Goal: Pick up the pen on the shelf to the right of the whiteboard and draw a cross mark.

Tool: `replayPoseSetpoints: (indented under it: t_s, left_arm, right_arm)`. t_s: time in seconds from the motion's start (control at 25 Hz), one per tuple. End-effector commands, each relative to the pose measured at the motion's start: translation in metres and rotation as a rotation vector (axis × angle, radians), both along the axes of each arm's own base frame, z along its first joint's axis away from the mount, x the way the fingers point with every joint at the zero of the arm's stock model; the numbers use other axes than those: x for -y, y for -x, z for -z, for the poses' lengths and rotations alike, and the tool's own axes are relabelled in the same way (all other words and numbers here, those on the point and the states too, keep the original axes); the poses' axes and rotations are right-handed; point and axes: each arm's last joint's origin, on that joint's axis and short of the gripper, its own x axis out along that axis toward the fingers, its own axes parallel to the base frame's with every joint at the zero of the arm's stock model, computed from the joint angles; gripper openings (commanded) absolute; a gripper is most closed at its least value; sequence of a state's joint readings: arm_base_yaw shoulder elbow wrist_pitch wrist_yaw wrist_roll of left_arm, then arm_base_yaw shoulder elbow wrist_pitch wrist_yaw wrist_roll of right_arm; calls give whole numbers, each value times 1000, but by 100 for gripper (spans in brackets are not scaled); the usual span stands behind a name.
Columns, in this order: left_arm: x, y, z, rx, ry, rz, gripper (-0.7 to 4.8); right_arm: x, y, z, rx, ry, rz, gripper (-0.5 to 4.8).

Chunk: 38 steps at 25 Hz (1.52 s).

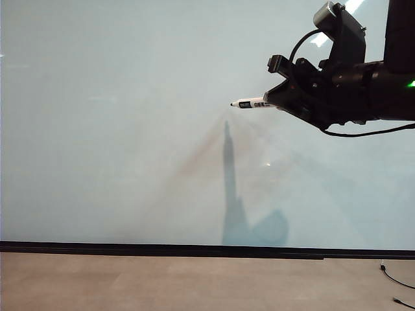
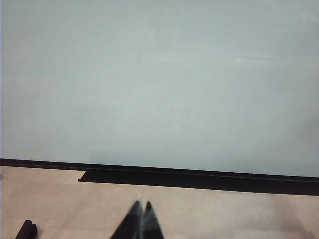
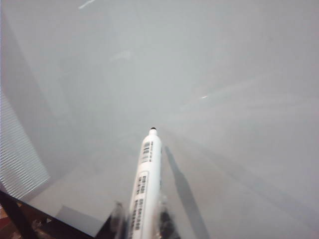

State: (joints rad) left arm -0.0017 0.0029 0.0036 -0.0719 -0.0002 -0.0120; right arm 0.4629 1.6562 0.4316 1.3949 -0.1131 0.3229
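Observation:
The pen (image 1: 249, 103) is a slim white marker with black print, held level with its black tip pointing left in front of the whiteboard (image 1: 130, 129). My right gripper (image 1: 277, 98) is shut on its rear end at the upper right of the exterior view. In the right wrist view the pen (image 3: 145, 184) sticks out between the fingers (image 3: 117, 219), its tip close to the whiteboard (image 3: 224, 74); whether it touches I cannot tell. No cross mark shows on the board. My left gripper (image 2: 142, 205) is shut and empty, low over the tan floor before the whiteboard (image 2: 159, 74).
A thin black strip (image 1: 162, 249) runs along the board's lower edge above the tan floor (image 1: 162, 282). A black ledge (image 2: 199, 178) lies under the board in the left wrist view. A black cable (image 1: 395, 278) trails on the floor at the right.

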Motion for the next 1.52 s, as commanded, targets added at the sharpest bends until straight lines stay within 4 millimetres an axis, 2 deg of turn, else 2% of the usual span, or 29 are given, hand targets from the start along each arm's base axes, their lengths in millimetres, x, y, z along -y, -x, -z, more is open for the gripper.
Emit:
replayPoseSetpoints:
  t_s: [0.04,0.32,1.28,1.52]
  left_arm:
    - [0,0,-1,7,-4,4,-4]
    - [0,0,-1,7,-4,4,-5]
    - [0,0,-1,7,-4,4,-5]
    - [0,0,-1,7,-4,4,-5]
  right_arm:
    - [-2,1,-3,15,-24,1,-6]
    - [-12,7,-3,-14,-75,45,-6]
    - [-8,4,0,-23,-23,186,-6]
    - [-2,10,8,-46,-14,224,-6]
